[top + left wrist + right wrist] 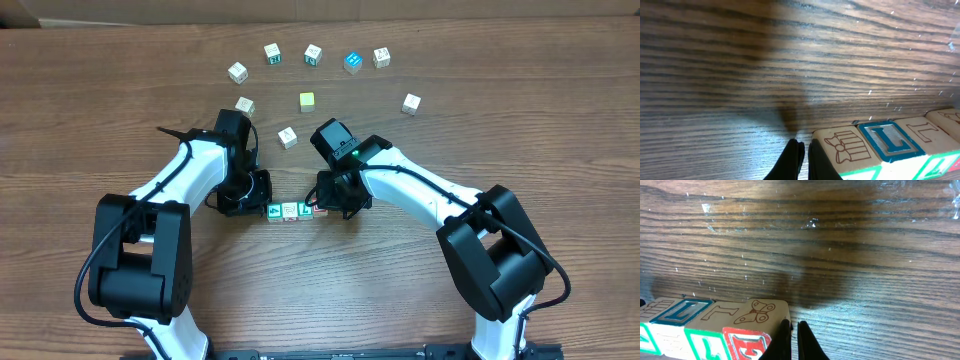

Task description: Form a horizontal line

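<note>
A short row of several letter cubes [297,211] lies left to right on the wooden table between my two grippers. Its left end is a green-faced cube [273,211] with a gift drawing on top [845,145]. Its right end is a red-faced cube [746,344] with a butterfly on top. My left gripper [804,157] is shut and empty, one finger [821,162] against the left end cube. My right gripper [795,337] is also shut and empty, one finger [785,341] against the red-faced cube. From overhead, the left gripper [262,208] and right gripper [328,207] bracket the row.
Loose cubes lie scattered at the back: a blue one [352,62], a yellow-green one [307,101], white ones [237,72] [411,103], and one close behind the row [288,137]. Both arms' black bases stand near the front edge.
</note>
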`<state>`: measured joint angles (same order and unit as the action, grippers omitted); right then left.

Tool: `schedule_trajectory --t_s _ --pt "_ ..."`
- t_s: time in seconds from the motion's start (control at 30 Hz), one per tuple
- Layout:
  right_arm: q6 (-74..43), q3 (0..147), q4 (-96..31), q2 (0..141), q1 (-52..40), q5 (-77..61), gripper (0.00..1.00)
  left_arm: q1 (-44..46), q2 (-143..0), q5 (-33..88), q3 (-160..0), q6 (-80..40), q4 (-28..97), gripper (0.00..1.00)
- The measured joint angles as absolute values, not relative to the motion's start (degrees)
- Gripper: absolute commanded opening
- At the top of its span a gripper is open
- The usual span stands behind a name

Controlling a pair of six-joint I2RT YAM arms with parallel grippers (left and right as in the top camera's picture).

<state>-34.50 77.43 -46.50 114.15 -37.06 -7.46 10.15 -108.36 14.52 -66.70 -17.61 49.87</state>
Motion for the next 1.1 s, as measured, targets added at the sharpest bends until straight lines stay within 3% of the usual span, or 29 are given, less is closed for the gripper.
schedule_trajectory --t_s 1.1 --pt "-34.54 77.43 -46.57 114.15 -37.10 -6.37 0.05 11.88 -108.36 11.90 -66.70 -18.02 48.31 0.04"
